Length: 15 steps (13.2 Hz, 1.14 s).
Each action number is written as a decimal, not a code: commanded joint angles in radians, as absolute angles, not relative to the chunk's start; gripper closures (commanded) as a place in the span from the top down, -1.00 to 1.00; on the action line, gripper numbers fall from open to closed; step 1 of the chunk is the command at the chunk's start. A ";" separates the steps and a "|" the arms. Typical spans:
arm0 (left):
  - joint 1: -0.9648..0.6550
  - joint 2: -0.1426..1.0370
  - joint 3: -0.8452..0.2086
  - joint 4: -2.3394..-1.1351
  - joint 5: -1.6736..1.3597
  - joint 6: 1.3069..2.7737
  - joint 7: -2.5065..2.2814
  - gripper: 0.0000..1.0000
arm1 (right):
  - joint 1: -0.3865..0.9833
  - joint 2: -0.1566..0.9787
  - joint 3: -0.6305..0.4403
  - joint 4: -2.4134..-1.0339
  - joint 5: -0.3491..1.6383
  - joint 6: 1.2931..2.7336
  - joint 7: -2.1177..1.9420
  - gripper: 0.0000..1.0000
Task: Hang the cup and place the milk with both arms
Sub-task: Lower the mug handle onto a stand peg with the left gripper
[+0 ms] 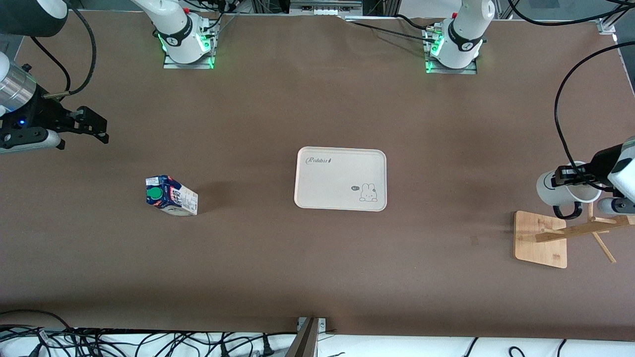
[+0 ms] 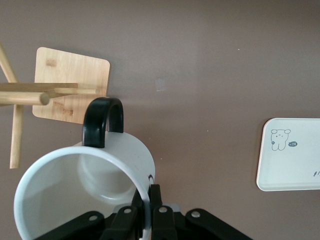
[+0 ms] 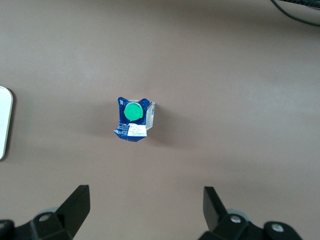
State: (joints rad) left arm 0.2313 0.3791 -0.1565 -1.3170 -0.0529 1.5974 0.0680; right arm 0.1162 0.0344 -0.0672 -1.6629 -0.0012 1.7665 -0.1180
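Observation:
The white cup (image 1: 563,189) is held in the air by my left gripper (image 1: 571,173), whose fingers are shut on its rim. It lies on its side with its black handle (image 1: 568,212) pointing down, just over the wooden rack (image 1: 539,239). In the left wrist view the gripper (image 2: 148,200) pinches the cup (image 2: 65,185) wall, and the handle (image 2: 102,120) is close to a rack peg (image 2: 30,95). The milk (image 1: 171,196) stands on the table toward the right arm's end. My right gripper (image 1: 94,126) hangs open and empty, in the air, near the milk. In the right wrist view the milk (image 3: 133,120) is on the table far below the gripper's open fingers.
A white rabbit-print tray (image 1: 340,154) lies at the table's middle and also shows in the left wrist view (image 2: 290,170). The rack has a flat bamboo base (image 2: 75,82) and slanting pegs (image 1: 603,225). Cables hang by both arms.

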 commanded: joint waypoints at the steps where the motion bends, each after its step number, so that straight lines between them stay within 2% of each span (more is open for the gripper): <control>1: 0.252 0.380 -0.167 -1.305 -0.077 1.582 0.068 -1.00 | 0.107 0.040 -0.060 -1.646 -0.011 1.764 -0.104 1.00; 15: 0.296 0.402 -0.167 -1.279 -0.098 1.647 0.127 -1.00 | 0.109 0.040 -0.060 -1.646 -0.011 1.763 -0.104 1.00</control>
